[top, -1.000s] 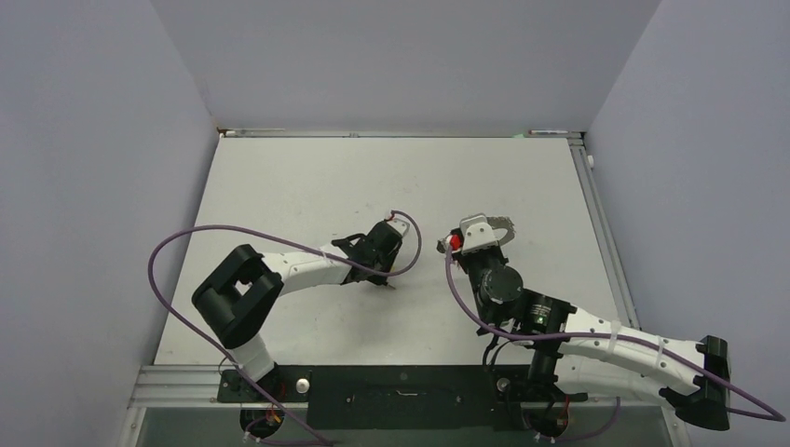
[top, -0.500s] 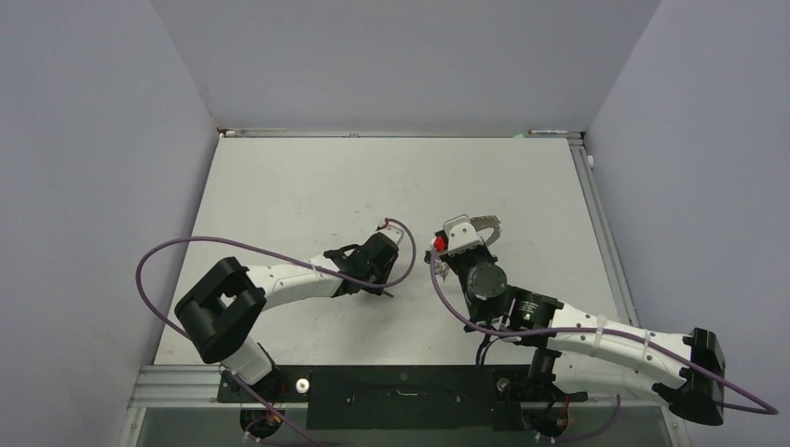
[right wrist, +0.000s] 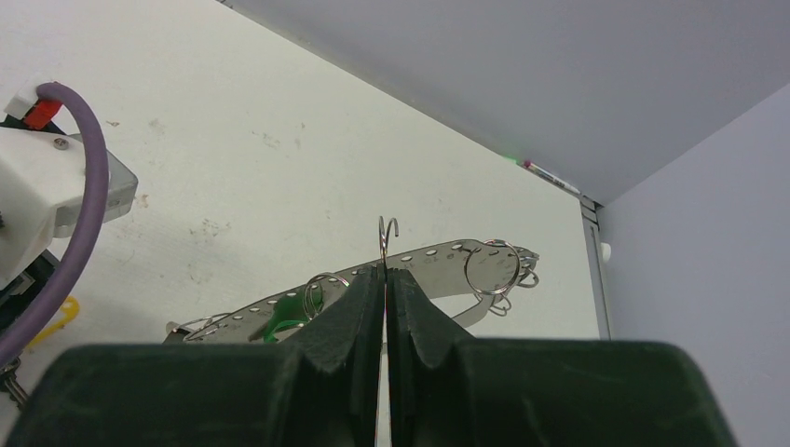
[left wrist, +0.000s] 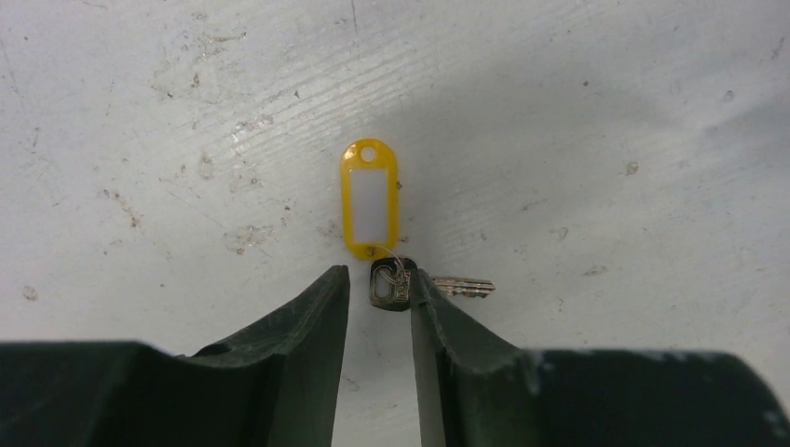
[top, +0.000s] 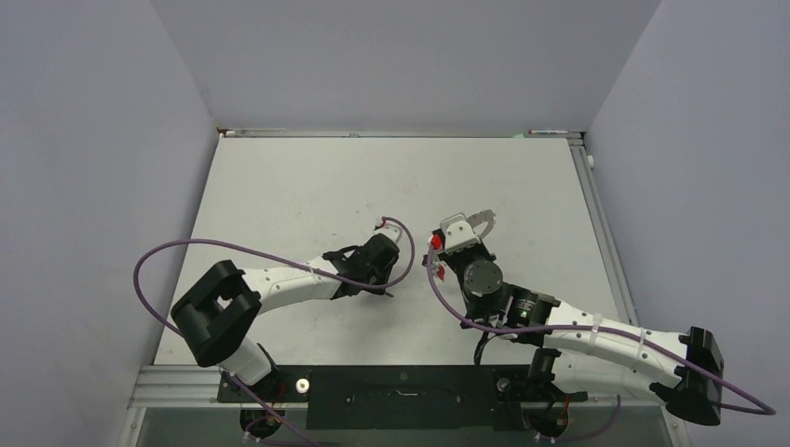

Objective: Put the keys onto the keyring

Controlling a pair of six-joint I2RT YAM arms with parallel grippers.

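Keyring (right wrist: 383, 238) pinched in closed right end effector (right wrist: 385, 279), left end effector (left wrist: 377, 276) parted around key (left wrist: 391, 285)

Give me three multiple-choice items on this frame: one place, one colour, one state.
1. The small silver metal key lies:
A) on the white table, between the fingers of the left gripper
B) at the far corner
C) under its tag

2. Its oval plastic tag is:
A) red
B) blue
C) yellow

3. The right gripper is:
A) wide open
B) shut on the thin silver wire keyring
C) shut on nothing

Answers:
1. A, the left wrist view shows it flat between the tips.
2. C, a yellow rim surrounds a white label.
3. B, the hooked wire end sticks up from the closed jaws.
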